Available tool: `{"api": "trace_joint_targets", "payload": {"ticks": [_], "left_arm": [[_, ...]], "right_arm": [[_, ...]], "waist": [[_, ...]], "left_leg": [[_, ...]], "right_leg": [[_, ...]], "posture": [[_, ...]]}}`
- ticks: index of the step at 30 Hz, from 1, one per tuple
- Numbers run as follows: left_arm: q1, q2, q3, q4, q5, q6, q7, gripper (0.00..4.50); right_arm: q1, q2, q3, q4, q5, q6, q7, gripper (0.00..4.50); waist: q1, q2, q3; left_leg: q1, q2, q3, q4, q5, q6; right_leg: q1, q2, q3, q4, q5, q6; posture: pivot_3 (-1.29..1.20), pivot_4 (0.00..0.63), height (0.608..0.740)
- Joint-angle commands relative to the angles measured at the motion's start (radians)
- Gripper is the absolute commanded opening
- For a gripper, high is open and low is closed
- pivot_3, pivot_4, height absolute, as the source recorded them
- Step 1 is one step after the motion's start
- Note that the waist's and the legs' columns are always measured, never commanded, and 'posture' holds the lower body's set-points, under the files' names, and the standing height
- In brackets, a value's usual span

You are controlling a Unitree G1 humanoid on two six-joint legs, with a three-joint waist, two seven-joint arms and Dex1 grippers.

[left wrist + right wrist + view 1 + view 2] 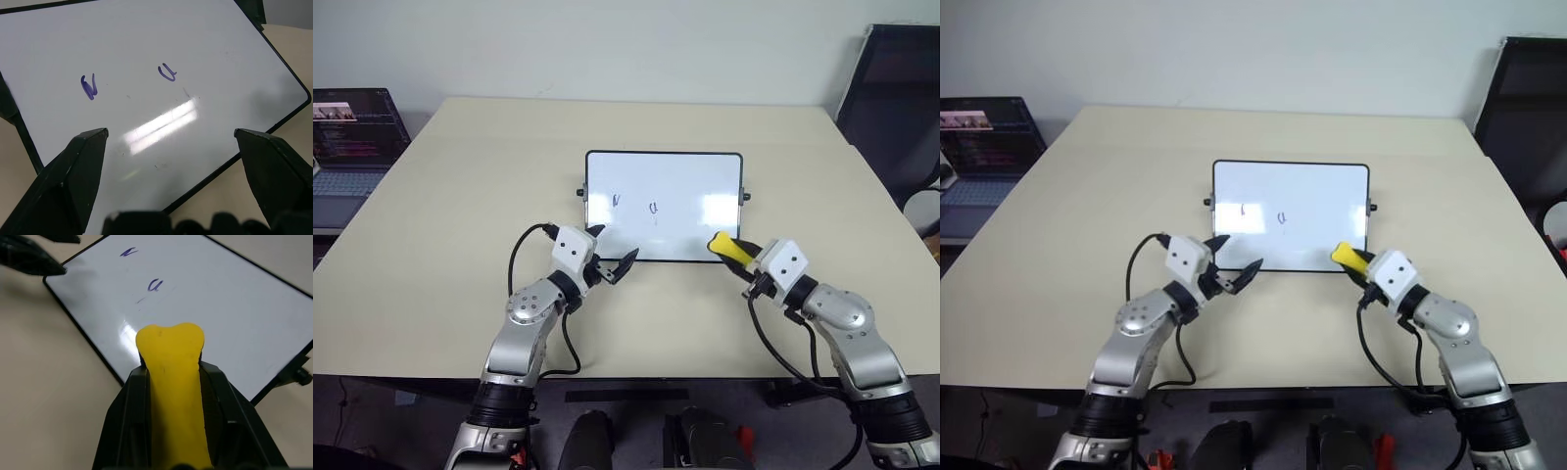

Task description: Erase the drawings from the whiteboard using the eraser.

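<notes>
Right claw [732, 253] clamped on eraser [728, 248] at whiteboard [685, 186] near edge; left claw [610, 253] wide, empty. Sweep flat over remaining drawings [635, 204], steady pressure.

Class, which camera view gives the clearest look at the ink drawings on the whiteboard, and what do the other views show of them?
The left wrist view: the drawings are large, two purple marks on the whiteboard, nothing covering them. The right wrist view shows the same two smaller, beyond the yellow eraser. Both eye views show only two faint specks.
</notes>
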Motion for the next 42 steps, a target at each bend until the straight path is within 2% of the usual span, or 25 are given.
{"api": "trace_joint_targets", "payload": {"ticks": [1, 15, 32, 35, 42], "left_arm": [[-0.019, 0.012, 0.008, -0.007, -0.010, -0.031, -0.010, 4.50], [-0.036, 0.015, 0.003, 0.019, -0.013, -0.047, -0.036, 4.50], [-0.056, 0.012, 0.001, 0.033, -0.013, -0.054, -0.042, 4.50], [-0.062, 0.014, 0.002, 0.040, -0.008, -0.053, -0.037, 4.50], [-0.078, 0.017, 0.004, 0.068, 0.016, -0.055, -0.010, 4.50]], "right_arm": [[-0.018, 0.008, -0.010, -0.018, 0.003, -0.039, -0.005, 0.96], [-0.020, 0.011, -0.107, -0.162, 0.112, 0.211, -0.045, 0.96], [-0.030, 0.027, -0.093, -0.176, 0.092, 0.249, -0.074, 0.96], [-0.084, 0.040, -0.066, -0.179, 0.073, 0.313, -0.100, 0.96], [-0.290, 0.157, 0.077, -0.109, 0.031, 0.430, -0.143, 0.96]], "waist": [[0.000, 0.000, 0.000], [0.002, 0.000, 0.000], [0.002, 0.000, 0.000], [0.000, 0.000, 0.000], [0.000, 0.000, 0.000]], "left_leg": [[0.000, 0.000, 0.000, 0.000, 0.000, 0.000], [0.000, 0.001, -0.001, 0.000, 0.000, 0.000], [0.000, 0.000, -0.001, 0.000, 0.000, 0.000], [0.000, 0.000, 0.000, 0.000, 0.000, 0.000], [0.001, 0.000, -0.001, 0.000, 0.000, 0.000]], "right_leg": [[0.000, 0.000, 0.000, 0.000, 0.000, 0.000], [0.000, 0.000, 0.000, 0.000, 0.000, 0.000], [0.000, 0.000, 0.000, 0.000, 0.000, 0.000], [0.000, 0.000, 0.000, 0.001, 0.000, 0.000], [0.000, 0.001, 0.000, 0.002, 0.000, 0.000]], "posture": [[0.00, 0.150, 0.740], [0.00, 0.150, 0.740], [0.00, 0.150, 0.740], [0.00, 0.150, 0.740], [0.00, 0.150, 0.740]]}}
